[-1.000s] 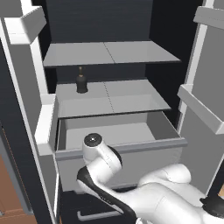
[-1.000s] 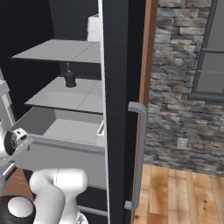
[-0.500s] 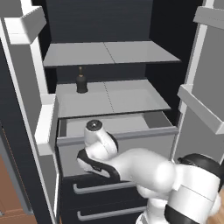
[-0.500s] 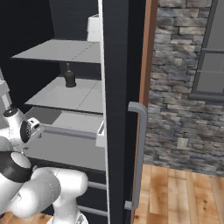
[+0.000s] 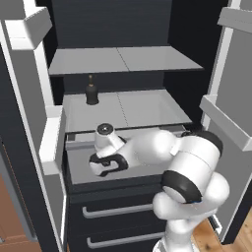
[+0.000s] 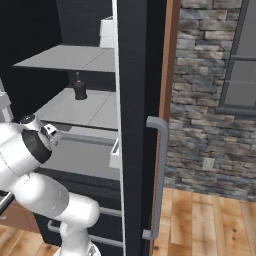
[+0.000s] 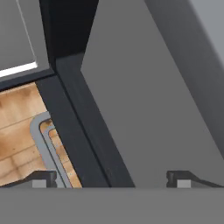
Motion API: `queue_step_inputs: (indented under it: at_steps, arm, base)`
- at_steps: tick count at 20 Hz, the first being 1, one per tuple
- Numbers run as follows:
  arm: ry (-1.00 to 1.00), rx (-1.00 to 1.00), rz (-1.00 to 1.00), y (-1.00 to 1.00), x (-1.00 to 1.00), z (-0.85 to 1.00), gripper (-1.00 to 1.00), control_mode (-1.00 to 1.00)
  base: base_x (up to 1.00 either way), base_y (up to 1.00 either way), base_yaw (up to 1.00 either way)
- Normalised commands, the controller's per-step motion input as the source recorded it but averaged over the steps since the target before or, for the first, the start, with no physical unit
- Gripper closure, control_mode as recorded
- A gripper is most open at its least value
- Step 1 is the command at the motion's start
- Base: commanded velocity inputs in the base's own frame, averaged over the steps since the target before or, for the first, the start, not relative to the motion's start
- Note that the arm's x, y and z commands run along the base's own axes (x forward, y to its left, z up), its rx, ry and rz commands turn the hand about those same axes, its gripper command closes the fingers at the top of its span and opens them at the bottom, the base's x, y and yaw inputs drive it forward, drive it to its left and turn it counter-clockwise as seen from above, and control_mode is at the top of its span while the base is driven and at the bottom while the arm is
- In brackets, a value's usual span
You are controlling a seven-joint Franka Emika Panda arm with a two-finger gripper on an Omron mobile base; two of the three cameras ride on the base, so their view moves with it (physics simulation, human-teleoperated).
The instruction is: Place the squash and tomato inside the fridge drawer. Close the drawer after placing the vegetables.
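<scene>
Behind arm, fridge drawer (image 5: 83, 170) front half-hidden

Glossy white rounded arm (image 5: 167, 150), dark joint rings, small dark-tipped tool (image 7: 109, 179)

Arm bent leftward; gripper (image 7: 111, 179) jaws spread wide, empty.

Parted fingertips (image 7: 188, 178) against grey drawer front (image 7: 153, 109)
</scene>
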Motion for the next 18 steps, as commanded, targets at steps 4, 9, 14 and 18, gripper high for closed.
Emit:
queue_step_inputs:
  at_steps: [4,9,14,18]
  arm:
    - [-0.07,0.00,0.00,0.00,0.48,-0.14,-1.00,-1.00]
    - [-0.06,0.00,0.00,0.00,0.43,-0.20,-1.00,-1.00]
    - [-0.06,0.00,0.00,0.00,0.57,-0.18,-1.00,-1.00]
    - [-0.03,0.00,0.00,0.00,0.23,-0.03,-1.00,-1.00]
  base:
    - [0.00,0.00,0.00]
    - [0.00,0.00,0.00]
    - [0.00,0.00,0.00]
    - [0.00,0.00,0.00]
